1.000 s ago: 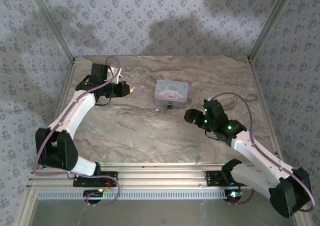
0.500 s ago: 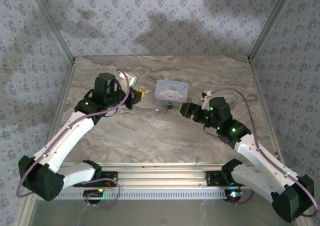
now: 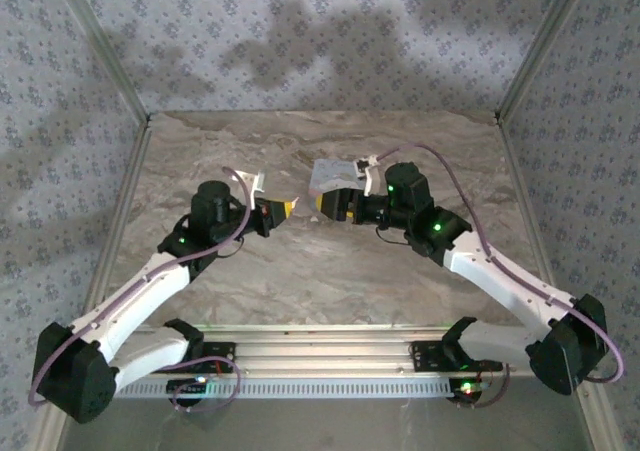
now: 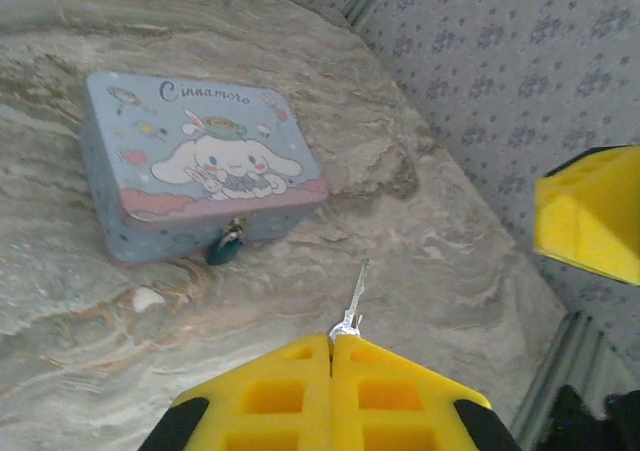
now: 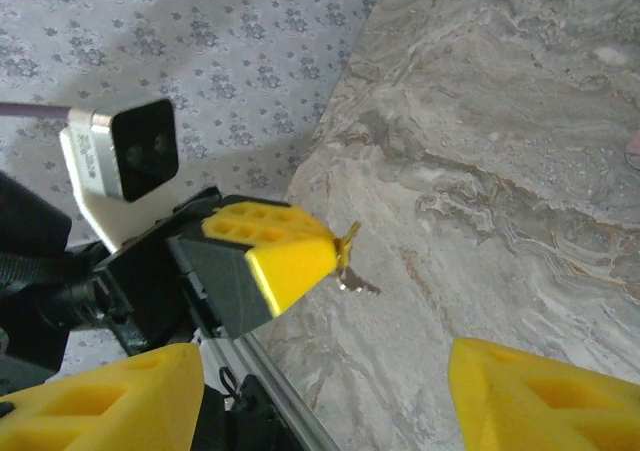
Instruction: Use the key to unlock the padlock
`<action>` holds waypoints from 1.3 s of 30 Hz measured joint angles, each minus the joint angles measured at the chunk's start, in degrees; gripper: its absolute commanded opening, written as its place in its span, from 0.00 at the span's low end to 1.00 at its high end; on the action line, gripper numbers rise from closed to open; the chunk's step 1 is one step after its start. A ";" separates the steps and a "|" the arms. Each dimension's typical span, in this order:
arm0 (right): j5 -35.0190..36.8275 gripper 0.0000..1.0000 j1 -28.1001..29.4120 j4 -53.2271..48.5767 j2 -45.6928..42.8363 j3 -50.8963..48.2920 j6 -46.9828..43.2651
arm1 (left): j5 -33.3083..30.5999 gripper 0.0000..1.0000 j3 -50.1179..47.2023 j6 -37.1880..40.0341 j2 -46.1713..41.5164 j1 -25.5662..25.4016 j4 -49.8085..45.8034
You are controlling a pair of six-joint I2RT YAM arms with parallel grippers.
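The small dark bluish padlock (image 4: 224, 247) hangs from the front clasp of a light-blue cartoon tin (image 4: 195, 161). My left gripper (image 4: 332, 339) is shut on the silver key (image 4: 355, 293), whose blade sticks out past the yellow fingertips toward the table to the right of the padlock. From above, the left gripper (image 3: 287, 209) sits just left of the tin (image 3: 330, 174). My right gripper (image 3: 326, 203) hovers open at the tin's front, facing the left one. In the right wrist view its yellow fingers (image 5: 100, 403) stand wide apart, with the key (image 5: 355, 282) ahead of them.
The marble table (image 3: 300, 271) is enclosed by patterned walls with metal corner posts (image 3: 525, 66). A rail (image 3: 330, 356) carrying both arm bases runs along the near edge. The right arm (image 3: 480, 266) and its cable stretch across the right half.
My left gripper has swung right and nearer with the key, coming close to the tin. The right gripper has travelled left and farther to the tin's front, its jaws narrowing a little.
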 measured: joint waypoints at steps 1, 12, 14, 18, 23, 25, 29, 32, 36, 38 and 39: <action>0.11 0.64 0.15 0.13 0.68 0.11 0.09 | 0.52 0.00 -0.63 -1.07 -0.48 0.00 0.59; 0.72 0.50 5.09 -0.26 11.06 7.06 2.40 | 2.10 0.00 -3.13 -3.02 -9.07 -0.44 0.74; 0.81 0.48 5.49 -0.83 12.09 8.02 2.97 | 2.08 0.00 -3.41 -2.62 -9.64 -0.44 0.76; 0.87 0.40 6.01 -1.33 13.44 9.51 3.61 | 2.19 0.00 -4.26 -2.21 -9.70 -0.44 0.24; 1.07 0.18 6.93 -1.31 14.82 10.49 4.31 | 3.04 0.00 -4.28 -0.57 -9.68 -0.48 -1.49; 1.01 0.10 7.23 -1.33 15.19 10.54 4.72 | 3.26 0.00 -4.26 0.17 -9.66 -0.48 -2.64; 0.94 0.00 7.52 -1.44 15.85 10.73 5.03 | 3.34 0.00 -4.22 1.05 -9.44 -0.48 -4.09; 1.05 0.00 7.65 -2.05 15.89 11.04 4.94 | 3.32 0.00 -4.13 1.25 -8.87 -0.48 -4.35; 3.56 0.00 8.02 -6.60 16.11 13.64 4.94 | 2.43 0.41 -3.06 2.27 -8.50 -0.50 -5.53; 6.93 0.00 8.00 -10.93 16.09 16.00 4.98 | 0.50 0.52 -1.81 3.19 -8.46 -0.52 -7.34; 9.53 0.00 7.78 -13.64 16.02 17.42 5.29 | -0.81 0.56 -0.98 3.98 -8.41 -0.52 -8.50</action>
